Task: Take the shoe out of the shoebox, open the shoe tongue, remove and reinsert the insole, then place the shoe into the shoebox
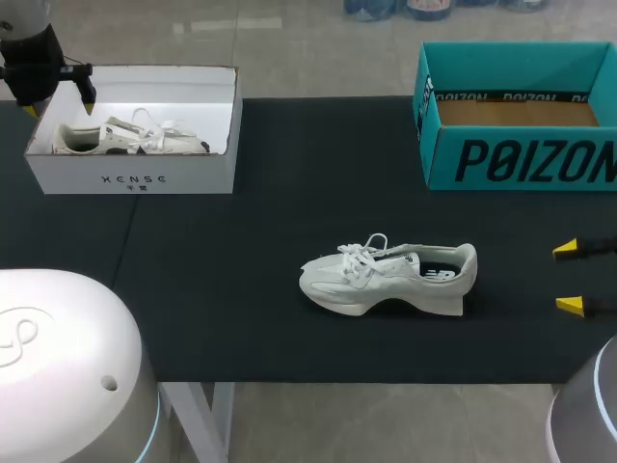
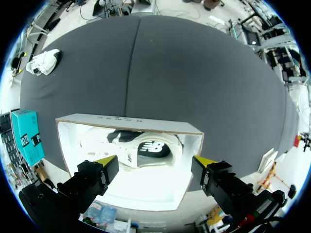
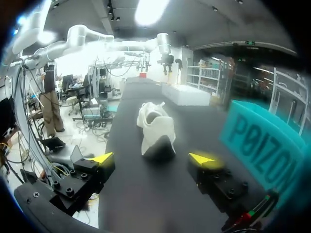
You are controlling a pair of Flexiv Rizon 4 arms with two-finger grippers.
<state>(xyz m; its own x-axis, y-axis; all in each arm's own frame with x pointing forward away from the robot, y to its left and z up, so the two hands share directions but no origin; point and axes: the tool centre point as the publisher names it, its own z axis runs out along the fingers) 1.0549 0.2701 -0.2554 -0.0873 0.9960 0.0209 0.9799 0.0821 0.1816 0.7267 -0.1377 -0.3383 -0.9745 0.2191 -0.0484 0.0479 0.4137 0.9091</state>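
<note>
The white lace-up sneaker (image 1: 386, 275) sits mid-frame on the black table mat (image 1: 241, 241), well apart from the right gripper (image 1: 571, 278). That one's spread wide at the right edge, only its tips showing. The left gripper (image 1: 58, 104), upper left, is also spread above the white cardboard shoebox (image 1: 135, 178). The box wall half hides a second white sneaker (image 1: 125, 138). A teal cardboard shoebox (image 1: 516, 145) is upper right.

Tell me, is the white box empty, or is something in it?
Not empty. The white box has no lid on, and a white shoe lies on its floor; the left wrist view shows the same.
</note>
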